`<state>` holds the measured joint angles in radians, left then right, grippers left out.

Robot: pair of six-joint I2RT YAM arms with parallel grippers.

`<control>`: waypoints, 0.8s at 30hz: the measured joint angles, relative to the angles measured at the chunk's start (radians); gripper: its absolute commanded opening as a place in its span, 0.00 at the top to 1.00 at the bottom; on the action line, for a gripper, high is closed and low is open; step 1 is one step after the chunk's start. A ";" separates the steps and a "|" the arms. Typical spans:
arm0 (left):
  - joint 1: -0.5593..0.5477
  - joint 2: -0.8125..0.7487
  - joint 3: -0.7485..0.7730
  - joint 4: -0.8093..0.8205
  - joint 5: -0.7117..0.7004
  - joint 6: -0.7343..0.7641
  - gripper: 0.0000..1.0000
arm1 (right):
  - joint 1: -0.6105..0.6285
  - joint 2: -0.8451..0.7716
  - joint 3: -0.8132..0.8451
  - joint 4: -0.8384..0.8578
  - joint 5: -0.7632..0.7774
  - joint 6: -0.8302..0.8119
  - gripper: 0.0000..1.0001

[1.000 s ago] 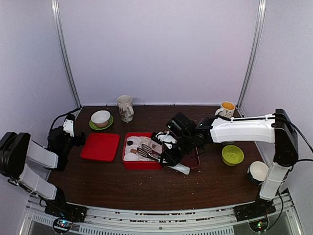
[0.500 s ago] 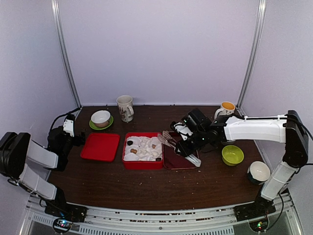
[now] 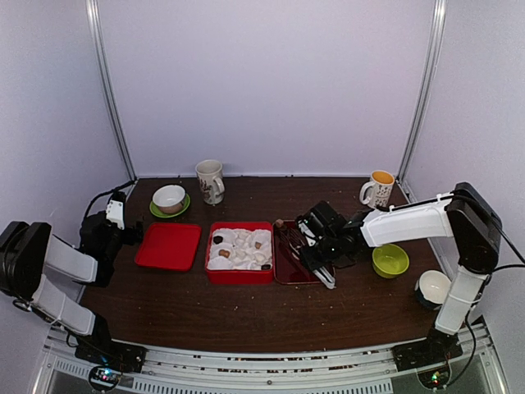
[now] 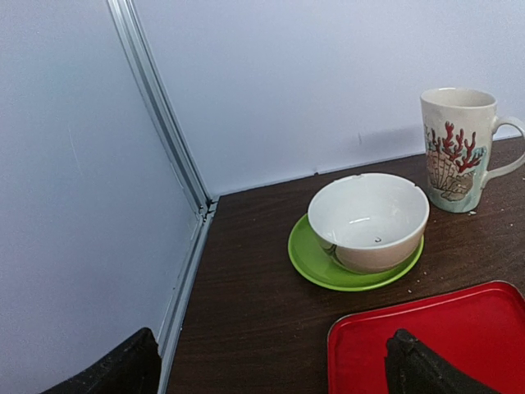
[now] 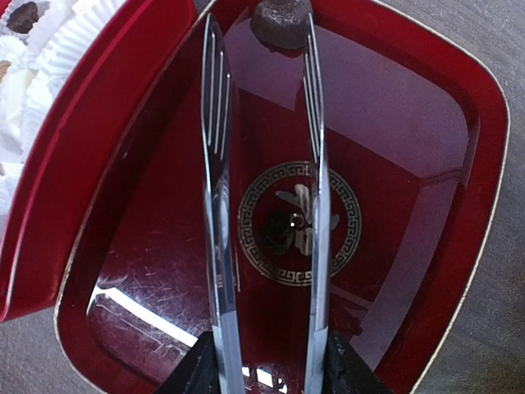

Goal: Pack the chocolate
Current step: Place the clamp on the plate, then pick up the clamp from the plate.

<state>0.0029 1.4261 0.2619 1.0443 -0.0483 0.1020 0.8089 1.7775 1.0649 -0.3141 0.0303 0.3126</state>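
A dark brown chocolate (image 5: 280, 20) lies at the far end of the glossy dark red tray (image 5: 426, 189), between the tips of the metal tongs (image 5: 216, 205). My right gripper (image 5: 269, 369) is shut on the tongs' handles, and the arms stand apart over the tray. From above, the right gripper (image 3: 322, 248) hangs over that tray (image 3: 283, 267), and the chocolate (image 3: 279, 222) sits at its far edge. The red box (image 3: 239, 277) beside it holds several small chocolates (image 3: 224, 254) in its white insert. My left gripper (image 4: 267, 369) is open over bare table, beside the red lid (image 4: 443, 336).
A white bowl on a green saucer (image 3: 169, 199) and a patterned mug (image 3: 210, 180) stand at the back left. A yellow-lined mug (image 3: 380, 187) is at the back right. A green bowl (image 3: 390, 259) and a white cup (image 3: 433, 287) sit right of the tray.
My right arm has carried the tongs from over the red box rightward to the dark red tray and lowered them. The left arm has not moved.
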 measured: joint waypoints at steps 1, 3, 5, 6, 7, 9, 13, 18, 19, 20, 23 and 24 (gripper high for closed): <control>0.000 0.000 0.000 0.000 0.000 0.000 0.02 | 0.000 0.005 0.000 0.006 0.006 0.007 0.57; 0.000 0.000 0.000 0.000 0.000 0.000 0.02 | 0.000 0.016 0.000 0.021 0.017 0.015 0.53; 0.000 0.000 0.000 0.000 0.000 0.000 0.02 | 0.000 0.026 0.000 0.035 0.023 0.024 0.47; 0.000 0.000 0.000 0.000 0.000 0.000 0.02 | 0.000 0.029 0.000 0.041 0.025 0.028 0.45; 0.000 0.000 0.000 0.000 0.000 0.000 0.02 | 0.000 0.031 0.000 0.048 0.027 0.030 0.42; 0.000 0.000 0.000 0.000 0.000 0.000 0.02 | 0.000 0.031 -0.005 0.062 0.031 0.034 0.36; 0.000 0.000 0.000 0.000 0.000 0.000 0.02 | 0.000 0.027 -0.037 0.096 0.039 0.035 0.28; 0.000 0.000 0.000 0.000 0.000 0.000 0.02 | -0.001 -0.002 -0.111 0.141 0.050 0.035 0.27; 0.000 0.000 0.000 0.000 0.000 0.000 0.02 | -0.001 -0.009 -0.130 0.156 0.050 0.035 0.29; 0.000 0.000 0.000 0.000 0.000 0.000 0.02 | 0.000 -0.014 -0.145 0.169 0.049 0.035 0.31; 0.000 0.000 0.000 0.000 0.000 0.000 0.02 | 0.001 -0.030 -0.190 0.224 0.048 0.034 0.38; 0.000 0.000 0.000 0.000 0.000 0.000 0.02 | 0.004 -0.034 -0.201 0.241 0.045 0.034 0.39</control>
<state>0.0029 1.4261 0.2619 1.0443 -0.0483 0.1017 0.8127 1.7435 0.8639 -0.0731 0.0750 0.3470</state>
